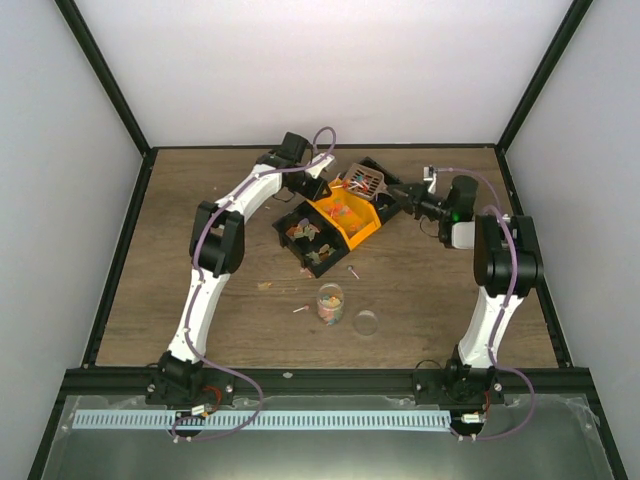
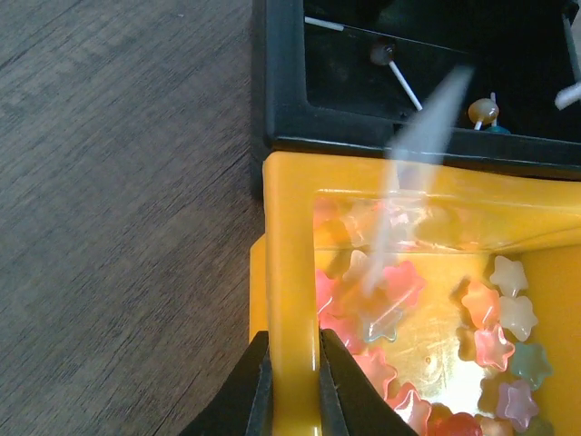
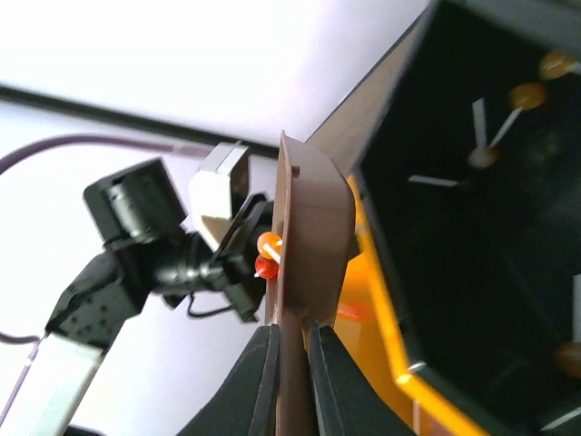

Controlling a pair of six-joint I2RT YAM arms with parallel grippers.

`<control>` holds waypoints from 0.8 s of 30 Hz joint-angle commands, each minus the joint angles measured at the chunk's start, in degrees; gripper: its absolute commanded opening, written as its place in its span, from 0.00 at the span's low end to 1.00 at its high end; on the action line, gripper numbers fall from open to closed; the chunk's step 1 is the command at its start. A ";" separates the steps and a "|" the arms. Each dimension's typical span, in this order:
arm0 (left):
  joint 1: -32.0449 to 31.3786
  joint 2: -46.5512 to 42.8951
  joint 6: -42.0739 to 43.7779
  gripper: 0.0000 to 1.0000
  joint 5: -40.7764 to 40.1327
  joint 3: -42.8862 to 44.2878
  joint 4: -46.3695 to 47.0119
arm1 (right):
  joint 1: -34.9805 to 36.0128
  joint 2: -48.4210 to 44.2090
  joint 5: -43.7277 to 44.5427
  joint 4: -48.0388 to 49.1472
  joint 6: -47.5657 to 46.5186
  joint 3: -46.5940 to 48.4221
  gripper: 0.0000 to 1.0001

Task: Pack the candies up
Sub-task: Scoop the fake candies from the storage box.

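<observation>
The left tool (image 2: 290,368) is clenched on the wall of the orange bin (image 2: 289,236), which holds star-shaped candies (image 2: 399,300) and touches a black bin (image 2: 381,145). The right tool (image 3: 289,363) grips the handle of a brown scoop (image 3: 313,227) over the bins. More candies fill a small clear cup (image 1: 330,303) on the wooden surface (image 1: 440,290), with a clear round lid (image 1: 366,322) just beside it.

Top wide, wrist cams close, orange bin (image 2: 290,272) shared
</observation>
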 commanded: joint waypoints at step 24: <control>1.12 2.42 -2.11 0.04 -1.16 -2.90 3.30 | 1.10 -17.06 -8.21 -11.72 -1.30 -6.26 0.01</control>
